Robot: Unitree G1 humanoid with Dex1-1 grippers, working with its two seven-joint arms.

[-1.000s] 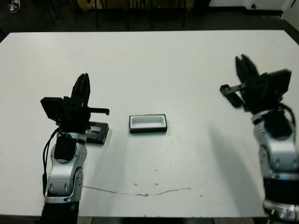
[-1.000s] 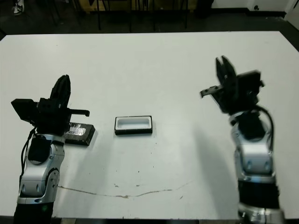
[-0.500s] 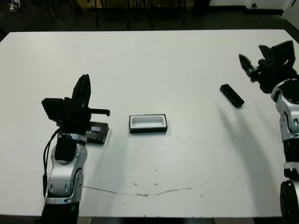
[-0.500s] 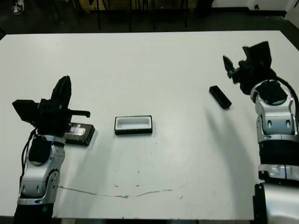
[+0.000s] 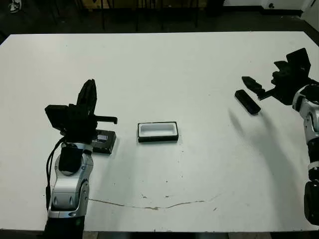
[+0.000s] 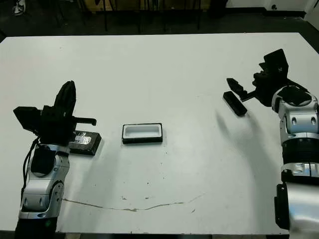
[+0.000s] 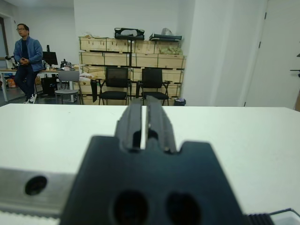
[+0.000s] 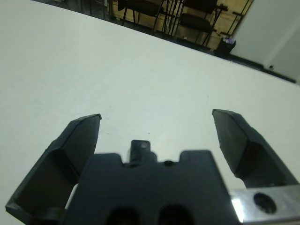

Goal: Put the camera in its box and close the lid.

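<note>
The camera, a slim black bar, lies flat on the white table at the right. My right gripper hovers just beyond it, open, with nothing between its fingers. In the right wrist view only one end of the camera peeks above the gripper body. The box, with its white lining facing up, sits near the table's middle. To its left lies the lid with its pale label, partly behind my left gripper. That gripper is shut and raised above the table.
A thin brown line runs across the table near its front edge. Dark floor and chair legs lie past the far edge. A person stands far off, beyond the table, in the left wrist view.
My right gripper swung out to the far right, uncovering the camera on the table, then came back down and left toward it. The left arm, lid and box stayed put.
</note>
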